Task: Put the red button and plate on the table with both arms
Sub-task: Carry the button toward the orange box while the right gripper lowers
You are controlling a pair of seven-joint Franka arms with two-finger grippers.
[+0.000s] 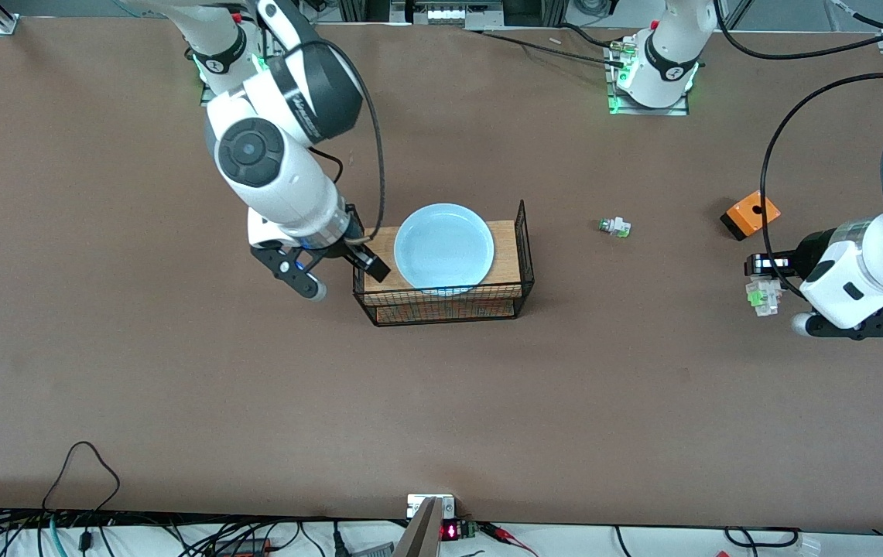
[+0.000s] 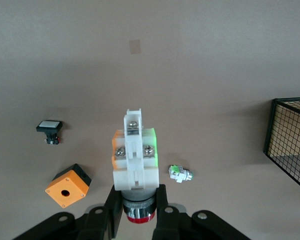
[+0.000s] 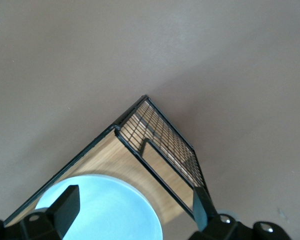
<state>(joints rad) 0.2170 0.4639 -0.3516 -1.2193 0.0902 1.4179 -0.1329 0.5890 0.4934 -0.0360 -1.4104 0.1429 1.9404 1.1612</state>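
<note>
Table (image 1: pixel 178 371): brown top; we see everything sitting on it or held over it.
Basket (image 1: pixel 525 247): black wire with a light wooden floor, mid-table.
Plate (image 1: pixel 444 245): pale blue, we find it lying flat on the basket's wooden floor, filling most of the width, about midway between the basket's two ends.
Right gripper (image 1: pixel 344 275): we note it at the basket's end toward the right arm, fingers spread wide. In the right wrist view (image 3: pixel 132 205) one finger hangs over the plate (image 3: pixel 102 207) and the other outside the wire wall (image 3: pixel 165 140). It holds nothing.
Left gripper (image 1: pixel 760 280): we log it high over bare table toward the left arm's end, fingers clamped on the button.
Button (image 1: pixel 763 295): white block with green side marks. In the left wrist view (image 2: pixel 134 160) we see the red cap between the fingers (image 2: pixel 111 210) and the white body sticking out past the tips.
Orange box (image 1: pixel 751 214): on the table, just beside the left gripper, farther from the front camera.
Green-capped part (image 1: pixel 614 227): small, white, between the basket and the orange box.
Black part (image 2: pixel 50 127): white cap; we see it in the left wrist view only, near the orange box (image 2: pixel 67 186).
</note>
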